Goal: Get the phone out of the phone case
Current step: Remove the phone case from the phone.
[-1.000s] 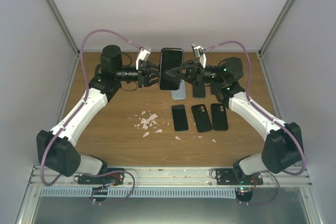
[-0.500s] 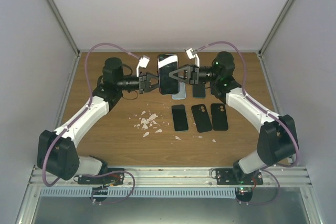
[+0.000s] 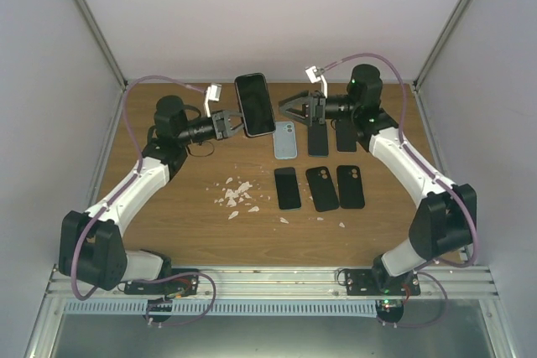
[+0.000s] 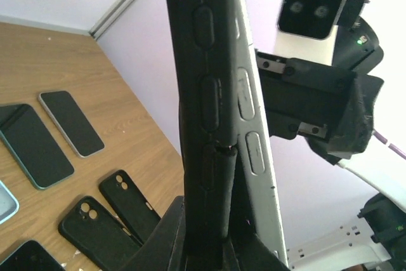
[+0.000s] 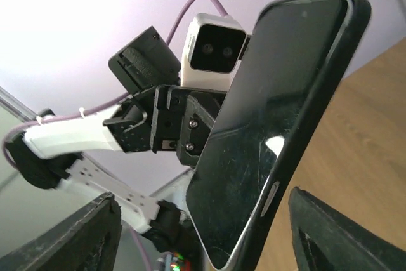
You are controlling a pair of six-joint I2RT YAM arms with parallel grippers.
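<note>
- Gripping alone now — left gripper point(image 3: 233, 123) clamped on phone point(image 3: 255, 104), aloft near the table's point(image 3: 168, 224) far edge.
- Right gripper point(image 3: 289, 108) just released, jaws apart.
- Case point(image 4: 190, 61) seemingly still on — extraction not done.

One black-cased phone with a dark glass screen point(image 3: 254, 105) is counted, held off the table. Six flat items are counted on the brown wooden surface point(image 3: 168, 215): one light blue rectangular slab point(image 3: 286, 140), two black soft cases with camera cut-outs point(image 3: 322, 189) and three dark-screened phones point(image 3: 317, 140). Small white scraps point(image 3: 235, 194) are noted in one loose scatter; their number cannot be fixed.
</note>
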